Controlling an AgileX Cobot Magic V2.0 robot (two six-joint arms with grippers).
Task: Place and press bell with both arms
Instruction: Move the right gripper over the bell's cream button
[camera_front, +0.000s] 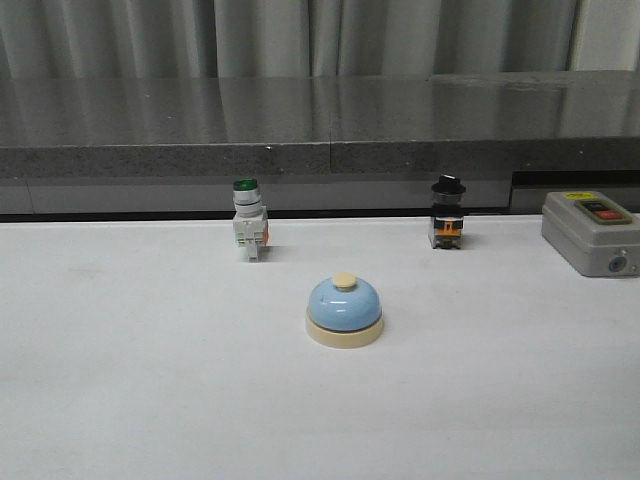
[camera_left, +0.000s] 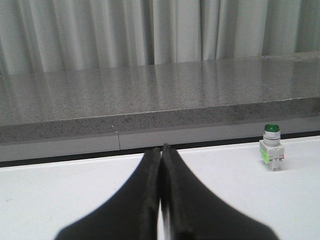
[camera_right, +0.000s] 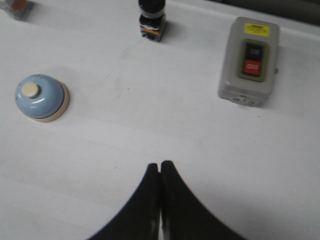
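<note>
The light-blue bell (camera_front: 344, 310) with its cream base and cream knob stands upright in the middle of the white table; the right wrist view also catches the bell (camera_right: 40, 98). No arm shows in the front view. My left gripper (camera_left: 161, 148) is shut with nothing held, well above the table and pointing at the grey ledge; the bell is out of its view. My right gripper (camera_right: 160, 164) is shut and empty too, above bare table well apart from the bell.
A green-capped white push-button switch (camera_front: 248, 222) stands behind the bell to the left, a black-capped switch (camera_front: 448, 213) behind it to the right. A grey control box (camera_front: 590, 232) with an OFF button sits at the far right. A grey ledge (camera_front: 320, 150) bounds the table's back.
</note>
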